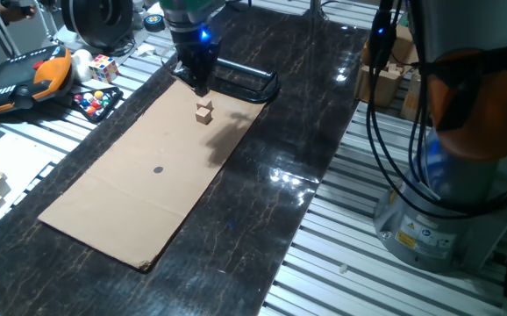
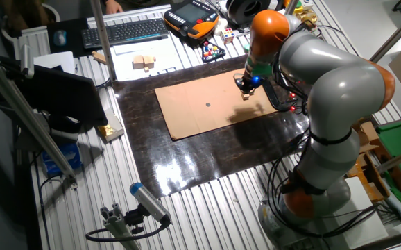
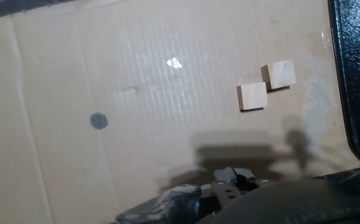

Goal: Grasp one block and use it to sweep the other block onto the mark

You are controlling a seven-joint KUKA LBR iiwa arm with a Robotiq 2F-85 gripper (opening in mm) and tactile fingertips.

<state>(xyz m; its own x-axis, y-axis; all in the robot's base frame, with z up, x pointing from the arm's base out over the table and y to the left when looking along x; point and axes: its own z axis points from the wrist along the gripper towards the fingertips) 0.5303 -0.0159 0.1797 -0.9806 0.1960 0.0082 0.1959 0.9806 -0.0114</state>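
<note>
A robot gripper (image 1: 198, 86) hovers above two touching wooden blocks (image 3: 253, 96) near the cardboard's (image 1: 113, 193) far edge, the mark (image 3: 98, 121) mid-sheet; whether its jaws are open cannot be told.

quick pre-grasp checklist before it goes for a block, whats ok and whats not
1. Both blocks in sight: ok, near block and far block lie on the cardboard, corners about touching.
2. Mark uncovered: ok.
3. Path from blocks to mark free: ok, bare cardboard between.
4. Gripper holding nothing: ok, jaws empty, though whether they are open cannot be told.
5. Gripper over a block: not ok, it hangs beside the pair.
6. Black frame clear of blocks: ok, though close.
</note>
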